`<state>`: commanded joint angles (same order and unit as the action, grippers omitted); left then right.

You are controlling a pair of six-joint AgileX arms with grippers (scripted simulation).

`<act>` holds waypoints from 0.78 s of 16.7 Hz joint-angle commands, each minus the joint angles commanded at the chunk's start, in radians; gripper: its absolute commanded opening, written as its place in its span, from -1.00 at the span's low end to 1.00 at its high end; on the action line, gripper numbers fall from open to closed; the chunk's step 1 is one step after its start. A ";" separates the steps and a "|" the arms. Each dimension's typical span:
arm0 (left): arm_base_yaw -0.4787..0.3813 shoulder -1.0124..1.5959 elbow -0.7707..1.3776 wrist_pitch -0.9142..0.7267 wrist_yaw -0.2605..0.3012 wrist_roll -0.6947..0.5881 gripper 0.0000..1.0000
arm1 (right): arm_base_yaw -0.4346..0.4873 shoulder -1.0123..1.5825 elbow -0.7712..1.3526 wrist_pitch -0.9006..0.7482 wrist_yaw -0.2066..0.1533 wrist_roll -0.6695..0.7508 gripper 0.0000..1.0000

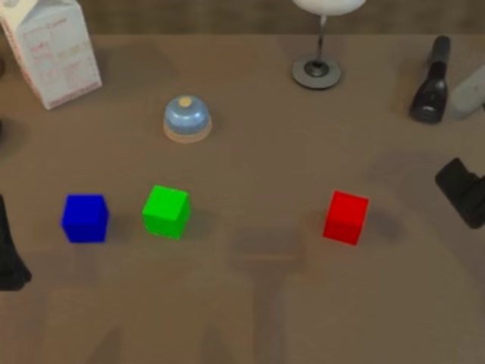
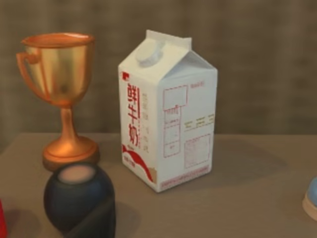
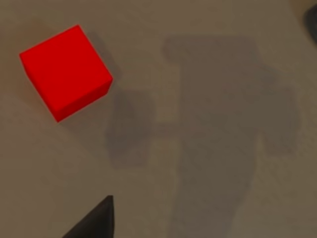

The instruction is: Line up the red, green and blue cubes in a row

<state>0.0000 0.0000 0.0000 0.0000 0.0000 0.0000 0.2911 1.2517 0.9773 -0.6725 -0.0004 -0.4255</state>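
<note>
- Right gripper [image 1: 464, 189] is parked at the right edge; its jaw state cannot be told.
- Left gripper [image 1: 11, 254] is parked left, likewise unclear.
- Blue cube [image 1: 84, 218] and green cube [image 1: 166, 211] are placed near each other.
- Red cube [image 1: 346, 217] is left well apart on the right, still to be brought in.

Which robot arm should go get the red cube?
Probably the right. The red cube sits on the table's right side, near the right gripper. The left gripper is far off, beyond the blue cube.
</note>
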 joint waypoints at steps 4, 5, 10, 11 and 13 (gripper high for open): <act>0.000 0.000 0.000 0.000 0.000 0.000 1.00 | 0.089 0.376 0.293 -0.208 -0.002 -0.130 1.00; 0.000 0.000 0.000 0.000 0.000 0.000 1.00 | 0.109 0.456 0.360 -0.252 -0.002 -0.159 1.00; 0.000 0.000 0.000 0.000 0.000 0.000 1.00 | 0.186 0.777 0.629 -0.418 0.000 -0.273 1.00; 0.000 0.000 0.000 0.000 0.000 0.000 1.00 | 0.196 0.817 0.664 -0.438 0.001 -0.287 1.00; 0.000 0.000 0.000 0.000 0.000 0.000 1.00 | 0.209 0.866 0.711 -0.464 0.002 -0.307 1.00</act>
<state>0.0000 0.0000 0.0000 0.0000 0.0000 0.0000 0.5000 2.1173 1.6881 -1.1369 0.0021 -0.7321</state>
